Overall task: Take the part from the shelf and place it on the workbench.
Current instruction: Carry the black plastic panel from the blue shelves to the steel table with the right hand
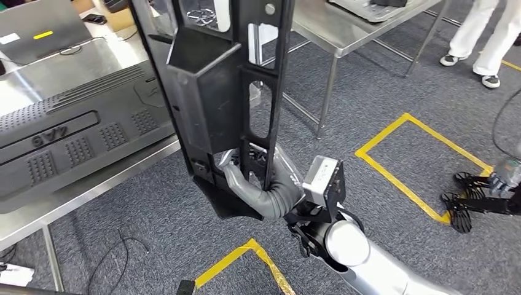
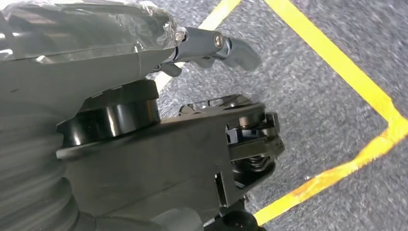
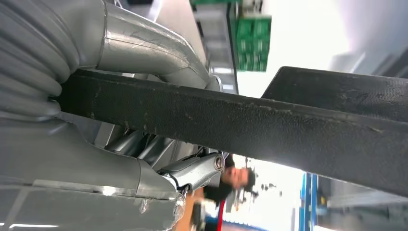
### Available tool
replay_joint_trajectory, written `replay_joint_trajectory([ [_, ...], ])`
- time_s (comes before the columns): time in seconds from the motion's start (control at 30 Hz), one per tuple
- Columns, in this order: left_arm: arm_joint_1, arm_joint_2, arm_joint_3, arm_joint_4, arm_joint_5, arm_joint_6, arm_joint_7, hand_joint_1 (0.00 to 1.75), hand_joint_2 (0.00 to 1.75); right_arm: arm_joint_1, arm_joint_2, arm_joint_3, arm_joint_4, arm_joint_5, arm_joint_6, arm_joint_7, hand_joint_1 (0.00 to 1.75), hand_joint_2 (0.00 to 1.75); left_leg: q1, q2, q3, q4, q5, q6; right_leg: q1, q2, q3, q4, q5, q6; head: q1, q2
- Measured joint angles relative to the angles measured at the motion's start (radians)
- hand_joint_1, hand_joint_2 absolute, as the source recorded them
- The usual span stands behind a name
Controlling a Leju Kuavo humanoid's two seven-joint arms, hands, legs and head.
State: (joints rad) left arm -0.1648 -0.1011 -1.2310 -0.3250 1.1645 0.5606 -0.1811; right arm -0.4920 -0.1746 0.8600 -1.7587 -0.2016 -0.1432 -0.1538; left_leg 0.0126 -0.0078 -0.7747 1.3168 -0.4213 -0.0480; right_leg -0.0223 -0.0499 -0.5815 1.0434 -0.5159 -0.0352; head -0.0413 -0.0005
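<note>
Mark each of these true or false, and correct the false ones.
1. The right robot hand grips the long black plastic part near its lower end. True.
2. The part lies flat on the workbench. False: it is held upright in the air, beside the steel workbench.
3. A large dark panel with grille patterns rests on the workbench. True.
4. The floor tape is red. False: the yellow tape marks outlines on grey carpet.
5. A person in white trousers stands at the far right. True.
6. The left robot hand holds a part. False: it holds nothing, above the carpet.
</note>
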Motion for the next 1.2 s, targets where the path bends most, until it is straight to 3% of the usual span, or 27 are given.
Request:
replay_joint_trajectory([
  [0.03,0.001,0.000,0.000,0.000,0.000,0.000,0.001,0.00,1.75,-0.001,0.003,0.001,0.002,-0.001,0.002,0.000,1.75,1.75,0.001,0.005,0.023,-0.048,0.030,0.001,0.000,-0.012,0.005,0.000,-0.003,0.002,-0.004,0.000],
  [0.1,0.000,0.000,0.000,0.000,0.000,0.000,0.002,0.00,1.75,-0.006,0.010,0.004,0.006,-0.002,0.006,-0.002,1.75,1.75,-0.006,0.045,0.092,-0.185,0.091,0.009,0.002,-0.032,0.015,0.000,-0.011,0.008,-0.011,0.000],
  [0.17,0.000,0.000,0.000,0.000,0.000,0.001,0.003,0.00,1.75,-0.013,0.015,0.005,0.010,-0.004,0.010,-0.005,1.75,1.75,-0.016,0.075,0.125,-0.260,0.110,0.021,0.006,-0.049,0.021,-0.002,-0.017,0.018,-0.012,0.000],
  [0.27,0.002,0.000,0.000,0.000,0.002,0.004,0.007,0.00,1.75,-0.020,0.022,0.010,0.018,-0.008,0.015,-0.013,1.75,1.75,-0.018,0.049,0.125,-0.276,0.110,0.038,0.007,-0.067,0.032,-0.008,-0.025,0.034,-0.006,0.000],
  [0.33,0.002,-0.001,0.000,0.000,0.003,0.006,0.009,0.00,1.75,-0.026,0.026,0.012,0.024,-0.010,0.018,-0.018,1.75,1.75,-0.013,0.026,0.134,-0.291,0.118,0.050,0.005,-0.027,0.018,0.033,-0.053,0.042,0.001,0.000],
  [0.4,-0.001,-0.001,0.000,0.000,0.003,0.006,0.009,0.00,1.75,-0.028,0.026,0.014,0.029,-0.012,0.021,-0.022,1.75,1.75,-0.011,0.003,0.138,-0.297,0.120,0.058,0.004,0.028,-0.043,0.152,-0.107,0.043,0.014,0.000],
  [0.43,-0.002,-0.001,0.000,0.000,0.004,0.007,0.010,0.00,1.75,-0.028,0.026,0.016,0.034,-0.013,0.022,-0.024,1.75,1.75,-0.012,-0.009,0.138,-0.296,0.119,0.061,0.004,0.041,-0.081,0.217,-0.128,0.043,0.021,0.000],
  [0.47,-0.002,-0.001,0.000,0.000,0.004,0.007,0.011,0.00,1.75,-0.027,0.025,0.018,0.039,-0.014,0.024,-0.025,1.75,1.75,-0.013,-0.023,0.139,-0.295,0.118,0.062,0.005,0.046,-0.111,0.260,-0.134,0.043,0.026,0.000],
  [0.5,-0.002,-0.001,0.000,0.000,0.006,0.008,0.012,0.00,1.75,-0.027,0.025,0.019,0.044,-0.015,0.025,-0.026,1.75,1.75,-0.013,-0.038,0.141,-0.294,0.116,0.062,0.005,0.047,-0.123,0.266,-0.118,0.043,0.031,0.000],
  [0.57,-0.002,-0.001,0.000,0.000,0.008,0.009,0.012,0.00,1.75,-0.028,0.025,0.021,0.050,-0.016,0.026,-0.029,1.75,1.75,-0.013,-0.069,0.145,-0.288,0.111,0.060,0.003,0.058,-0.094,0.165,-0.038,0.040,0.039,0.000],
  [0.6,-0.002,-0.001,0.000,0.000,0.008,0.009,0.012,0.00,1.75,-0.029,0.026,0.021,0.053,-0.017,0.026,-0.030,1.75,1.75,-0.013,-0.083,0.146,-0.285,0.107,0.056,0.002,0.077,-0.069,0.099,-0.004,0.037,0.044,0.000],
  [0.67,-0.003,-0.001,0.000,0.000,0.009,0.009,0.013,0.00,1.75,-0.031,0.026,0.023,0.058,-0.017,0.027,-0.033,1.75,1.75,-0.012,-0.104,0.142,-0.277,0.103,0.047,-0.001,0.112,-0.036,0.014,0.025,0.033,0.047,0.000],
  [0.7,-0.003,-0.001,0.000,0.000,0.010,0.010,0.014,0.00,1.75,-0.032,0.027,0.024,0.060,-0.017,0.028,-0.035,1.75,1.75,-0.010,-0.112,0.139,-0.276,0.102,0.040,0.000,0.121,-0.033,0.006,0.021,0.030,0.047,0.000],
  [0.77,-0.001,-0.001,0.000,0.000,0.011,0.011,0.016,0.00,1.75,-0.035,0.030,0.027,0.065,-0.020,0.032,-0.040,1.75,1.75,-0.006,-0.121,0.138,-0.276,0.101,0.028,0.002,0.108,-0.028,-0.002,0.024,0.020,0.048,0.000],
  [0.83,-0.001,-0.001,0.000,0.000,0.012,0.013,0.018,0.00,1.75,-0.039,0.037,0.028,0.070,-0.025,0.037,-0.048,1.75,1.75,-0.009,-0.089,0.133,-0.255,0.089,0.018,0.001,0.094,-0.019,-0.010,0.024,0.012,0.040,0.000],
  [0.9,-0.003,-0.001,0.001,0.000,0.012,0.014,0.019,0.00,1.75,-0.042,0.042,0.028,0.074,-0.030,0.040,-0.055,1.75,1.75,-0.009,-0.045,0.137,-0.257,0.086,0.024,0.009,0.084,-0.011,-0.008,0.016,0.010,0.023,0.000],
  [0.93,-0.004,-0.002,0.001,0.000,0.013,0.014,0.019,0.00,1.75,-0.043,0.043,0.028,0.077,-0.032,0.040,-0.057,1.75,1.75,-0.006,-0.037,0.142,-0.268,0.095,0.025,0.013,0.080,-0.010,-0.005,0.011,0.010,0.019,0.000],
  [1.03,-0.003,-0.002,0.001,0.000,0.015,0.015,0.020,0.00,1.75,-0.044,0.043,0.029,0.085,-0.037,0.041,-0.061,1.75,1.75,-0.002,-0.035,0.149,-0.282,0.103,0.016,0.016,0.067,-0.007,-0.001,0.007,0.006,0.018,0.000],
  [1.2,-0.003,-0.002,0.001,0.000,0.016,0.015,0.020,0.00,1.75,-0.044,0.045,0.029,0.093,-0.038,0.043,-0.066,1.75,1.75,-0.002,-0.036,0.149,-0.283,0.102,0.014,0.017,0.065,-0.008,-0.001,0.006,0.005,0.015,0.000],
])
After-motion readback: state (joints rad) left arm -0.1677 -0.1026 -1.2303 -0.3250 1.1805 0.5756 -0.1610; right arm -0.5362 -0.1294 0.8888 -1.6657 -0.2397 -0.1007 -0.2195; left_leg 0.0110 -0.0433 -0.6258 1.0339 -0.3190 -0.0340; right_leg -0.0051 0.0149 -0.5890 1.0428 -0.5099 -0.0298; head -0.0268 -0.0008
